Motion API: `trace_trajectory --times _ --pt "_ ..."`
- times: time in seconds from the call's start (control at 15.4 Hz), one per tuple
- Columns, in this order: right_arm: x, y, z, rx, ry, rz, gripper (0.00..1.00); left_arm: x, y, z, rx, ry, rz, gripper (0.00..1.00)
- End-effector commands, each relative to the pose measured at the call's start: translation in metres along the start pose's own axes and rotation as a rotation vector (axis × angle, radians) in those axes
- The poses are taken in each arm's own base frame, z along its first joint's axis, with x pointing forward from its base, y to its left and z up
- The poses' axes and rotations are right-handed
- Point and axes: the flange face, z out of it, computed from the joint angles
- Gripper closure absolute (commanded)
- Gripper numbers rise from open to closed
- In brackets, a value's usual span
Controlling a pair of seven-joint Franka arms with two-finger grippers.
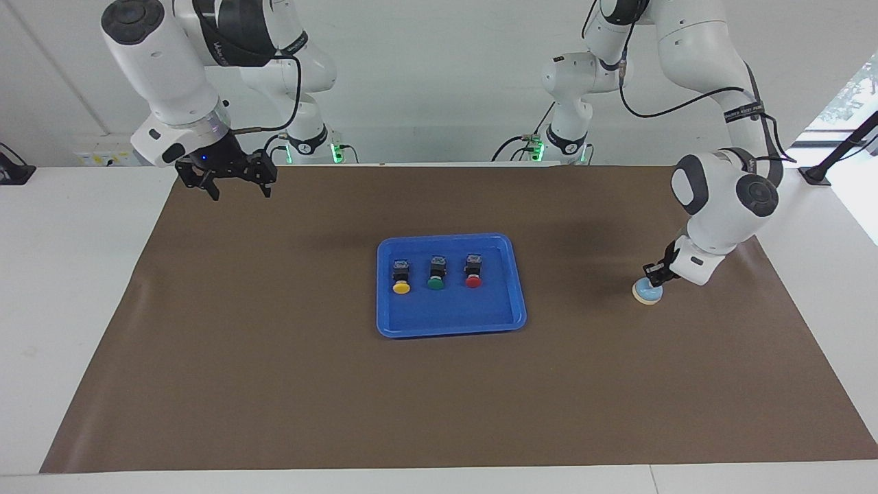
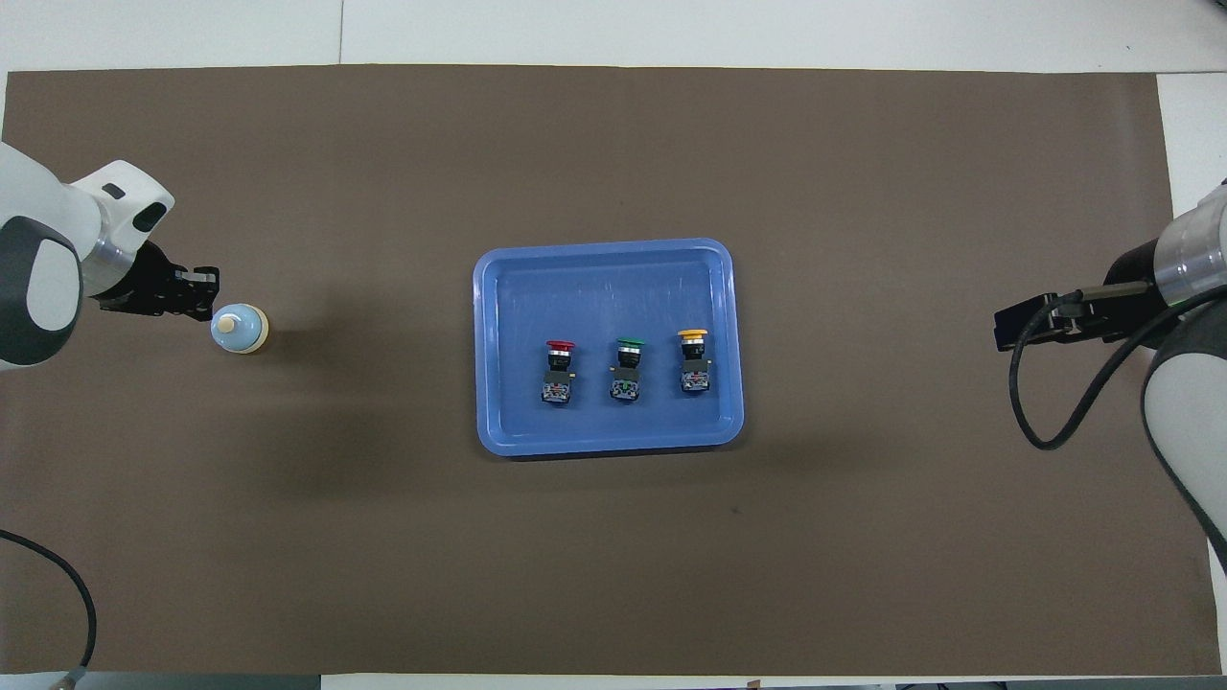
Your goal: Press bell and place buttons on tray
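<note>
While the three small push-button switches sit in a row inside the shallow bright blue plastic tray (image 1: 451,325) mid-frame, not much else is going on in the middle of the brown-covered counter (image 1: 274,384). Caps run yellow button (image 1: 401,287), green button (image 1: 435,282), red button (image 1: 473,280) across the facing view, each lying on its side with the black body pointing toward the robots.

Over in the right part of that view, the little round bell (image 1: 647,293) with the light blue dome and cream base stands on the mat, well apart from the tray. The left gripper (image 1: 657,274) hangs just above and beside it, fingertips pressed together, pinching nothing; from overhead the cream knob shows clear of it.

The right gripper (image 1: 236,191) waits up in the air at the upper left of the facing view, over the mat's corner, fingers spread wide and empty.
</note>
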Motion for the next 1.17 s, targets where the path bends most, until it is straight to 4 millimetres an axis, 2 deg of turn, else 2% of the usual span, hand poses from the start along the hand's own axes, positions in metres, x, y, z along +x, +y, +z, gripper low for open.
trace_trajectory --times 0.0,0.26,0.45,0.71,0.91,1.1 --pt "-0.006 0.005 -0.003 -0.009 -0.006 -0.009 0.0 -0.019 0.0 -0.05 0.006 -0.005 -0.002 0.0" --pt "-0.006 0.005 -0.003 -0.009 -0.006 -0.009 0.0 -0.053 -0.002 -0.097 0.001 -0.019 -0.002 0.0" --pt "-0.006 0.005 -0.003 -0.009 -0.006 -0.009 0.0 -0.073 -0.004 -0.119 0.002 -0.044 0.002 0.0" --pt "-0.006 0.005 -0.003 -0.009 -0.006 -0.008 0.0 -0.093 -0.003 -0.136 0.004 -0.07 0.006 0.0" --pt "-0.006 0.005 -0.003 -0.009 -0.006 -0.009 0.0 -0.092 0.0 -0.136 0.011 -0.068 0.014 0.0" --pt "-0.006 0.005 -0.003 -0.009 -0.006 -0.009 0.0 -0.09 0.002 -0.145 0.006 -0.067 0.018 0.0"
